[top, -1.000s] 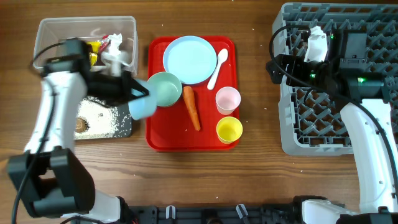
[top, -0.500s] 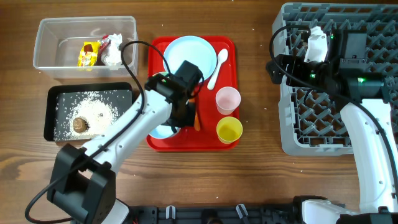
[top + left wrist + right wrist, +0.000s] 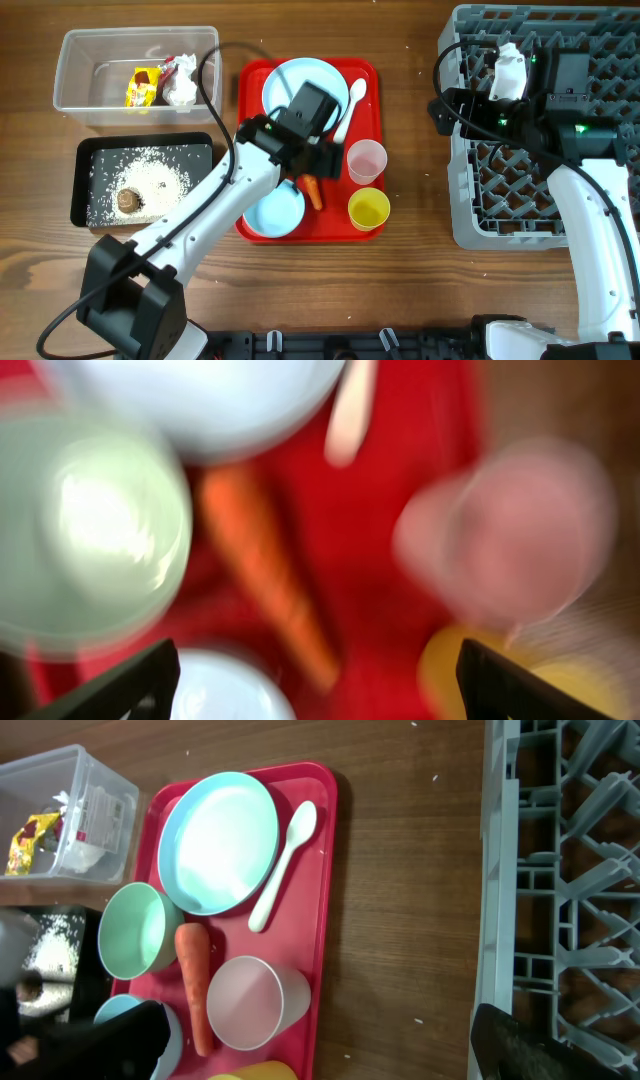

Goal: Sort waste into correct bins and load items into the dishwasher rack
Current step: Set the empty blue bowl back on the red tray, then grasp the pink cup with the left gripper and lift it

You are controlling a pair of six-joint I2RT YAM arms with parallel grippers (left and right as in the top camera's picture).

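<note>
nearest the robot, on the red tray point(image 3: 335, 225), the yellow cup point(image 3: 368, 208) stood at the tray's 4 o'clock corner and a pale-blue bowl point(image 3: 273, 210) at its 7 o'clock. the thin end of the carrot point(image 3: 313, 192) showed between them. its thick end was hidden from overhead under the left tool point(image 3: 322, 160), which hung over the tray's middle. the left wrist view was badly blurred, yet its fingers point(image 3: 140, 685) stood wide apart with nothing between them: released, the carrot lying below the gap. the pink cup point(image 3: 366, 160) stood upright just at that tool's 3 o'clock. the right wrist view showed a green bowl point(image 3: 138, 928) beside the carrot's thick end, at its 9 o'clock.

off the red tray, at its 9 o'clock on the desk point(image 3: 400, 290), lay the black tray point(image 3: 76, 185) holding scattered rice point(image 3: 150, 170) and the brown lump point(image 3: 128, 200).

well apart at 3 o'clock sat the dishwasher rack point(image 3: 470, 220). the right tool point(image 3: 442, 108) was at its 9 o'clock edge, fingers point(image 3: 540, 1045) spread wide and empty, released.

farther off, the large plate point(image 3: 300, 78) filled the red tray's 12 o'clock end, partly covered by the left wrist, with the white spoon point(image 3: 352, 100) at its 3 o'clock. at 10 o'clock the clear tub point(image 3: 65, 70) held a yellow wrapper point(image 3: 140, 88), a red-white wrapper point(image 3: 170, 68) and the tissue point(image 3: 182, 90).
</note>
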